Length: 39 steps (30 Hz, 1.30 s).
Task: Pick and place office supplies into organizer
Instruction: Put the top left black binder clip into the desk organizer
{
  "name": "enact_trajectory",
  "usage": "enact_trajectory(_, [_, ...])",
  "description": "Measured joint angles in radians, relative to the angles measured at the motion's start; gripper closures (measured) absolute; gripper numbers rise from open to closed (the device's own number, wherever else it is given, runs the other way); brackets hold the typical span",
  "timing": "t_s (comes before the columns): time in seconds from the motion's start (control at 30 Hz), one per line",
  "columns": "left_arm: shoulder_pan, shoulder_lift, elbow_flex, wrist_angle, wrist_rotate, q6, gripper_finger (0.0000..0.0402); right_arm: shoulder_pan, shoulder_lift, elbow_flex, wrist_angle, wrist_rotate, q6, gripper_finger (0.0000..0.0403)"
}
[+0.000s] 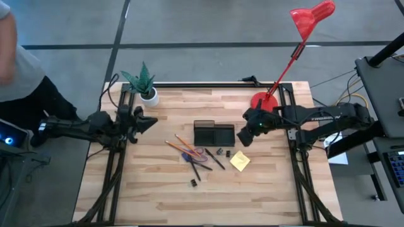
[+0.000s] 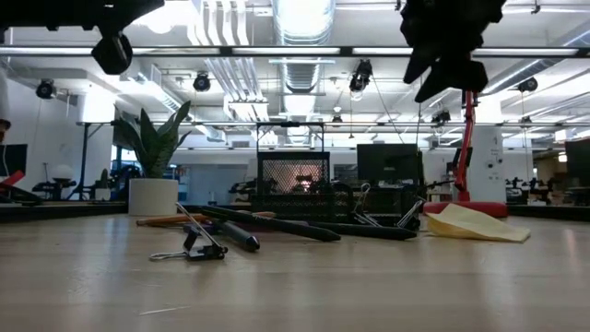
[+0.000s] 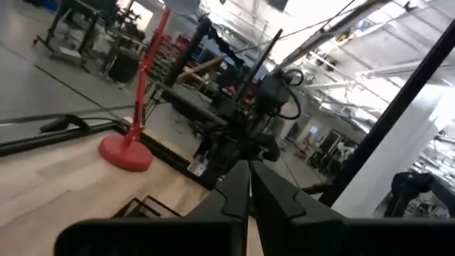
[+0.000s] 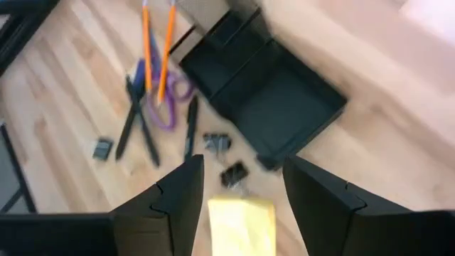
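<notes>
Closest to the low camera is one of the little black clips (image 2: 195, 245), lying on the wood with its wire handles sticking up, and nothing is touching it.

Going left to right: the left gripper (image 1: 146, 123) sits at the left edge of the table next to the plant pot (image 1: 149, 96), jaws pressed together on nothing, well away from the pile. It's moving slowly.

Then the pile itself, ahead of those shut jaws: orange pencils (image 4: 157, 48), purple scissors (image 4: 167, 103), dark pens (image 4: 137, 128), two more clips (image 4: 226, 159) beside them, all loose on the table just in front of the organizer (image 1: 213, 133), which has nothing in it that I can see.

Furthest right is the yellow sticky pad (image 1: 240, 160), and this is the bit that matters. The right gripper (image 1: 251, 131) hangs off the table with its jaws partly open and empty, and in its wrist view the pad (image 4: 240, 224) sits right between the two fingers (image 4: 175, 200), below them. It's square, so there's no long axis to line up with. The right arm is clearly the nearer one, so my guess is a straight drop onto the pad, then a short carry to the organizer just beyond.
</notes>
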Motion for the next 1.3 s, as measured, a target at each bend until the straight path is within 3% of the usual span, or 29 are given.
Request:
enact_trajectory(0.47, [-0.001, 0.099, 0.018, -0.039, 0.051, -0.068, 0.0399, 0.206, 0.005, -0.022, -0.153, -0.008, 0.134, 0.022])
enact_trajectory(0.67, [-0.001, 0.18, 0.021, -0.047, 0.052, -0.104, 0.0349, 0.325, 0.03, -0.022, -0.154, 0.041, 0.158, 0.022])
enact_trajectory(0.87, [-0.002, 0.248, 0.037, -0.037, 0.112, -0.117, 0.0291, 0.447, 0.113, -0.022, -0.14, 0.037, 0.166, 0.022])
enact_trajectory(1.07, [-0.014, 0.296, 0.051, -0.037, 0.153, -0.117, 0.0286, 0.517, 0.253, -0.022, -0.04, 0.007, 0.163, 0.022])
enact_trajectory(1.3, [-0.037, 0.31, 0.057, -0.054, 0.16, -0.127, 0.0286, 0.513, 0.367, -0.022, 0.103, 0.031, 0.154, 0.022])
